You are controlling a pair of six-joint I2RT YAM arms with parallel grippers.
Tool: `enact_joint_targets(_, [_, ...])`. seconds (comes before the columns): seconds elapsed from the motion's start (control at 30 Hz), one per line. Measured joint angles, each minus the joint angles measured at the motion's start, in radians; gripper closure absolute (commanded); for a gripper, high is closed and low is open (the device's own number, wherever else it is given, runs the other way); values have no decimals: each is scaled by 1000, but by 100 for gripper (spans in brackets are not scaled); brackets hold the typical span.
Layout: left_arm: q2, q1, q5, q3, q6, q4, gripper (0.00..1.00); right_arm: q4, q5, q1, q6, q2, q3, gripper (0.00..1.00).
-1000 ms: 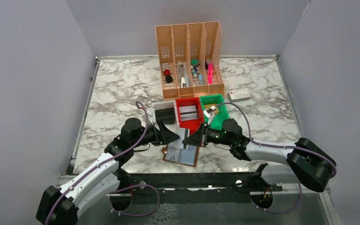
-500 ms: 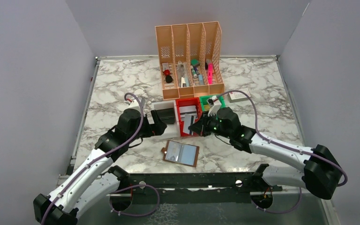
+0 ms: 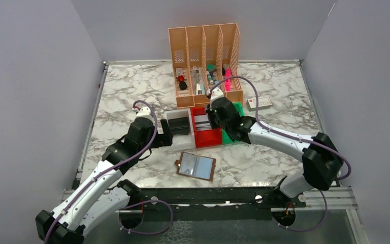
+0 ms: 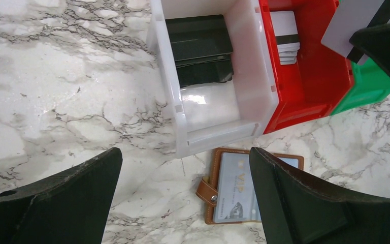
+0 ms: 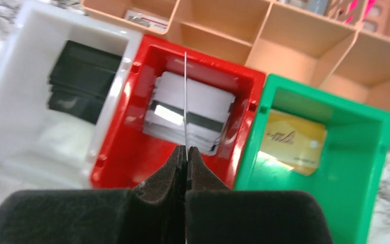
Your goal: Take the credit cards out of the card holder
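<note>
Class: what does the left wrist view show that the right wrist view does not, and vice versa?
Only the left wrist: the open card holder, a VIP card inside it, and the open left claw. Only the right wrist: a gold card in the green bin. Both: the white bin of black cards, the red bin of stacked cards, and the pale card pinched in the right claw.

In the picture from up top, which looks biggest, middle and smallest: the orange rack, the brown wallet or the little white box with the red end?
1. Orange rack
2. Brown wallet
3. Little white box
The rack stands farthest back, yet it looks biggest by far.
</note>
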Motion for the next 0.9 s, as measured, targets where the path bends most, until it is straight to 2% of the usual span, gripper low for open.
enact_joint_targets(0.23, [17,0,-16,0,6,-12,1,2,92,0,-211,154,91,95])
enact_joint_targets(0.53, [21,0,-25,0,6,-13,1,14,97,0,-397,279,114,89])
enact_joint_targets(0.9, [44,0,-27,0,6,-13,1,4,22,0,-488,314,147,74])
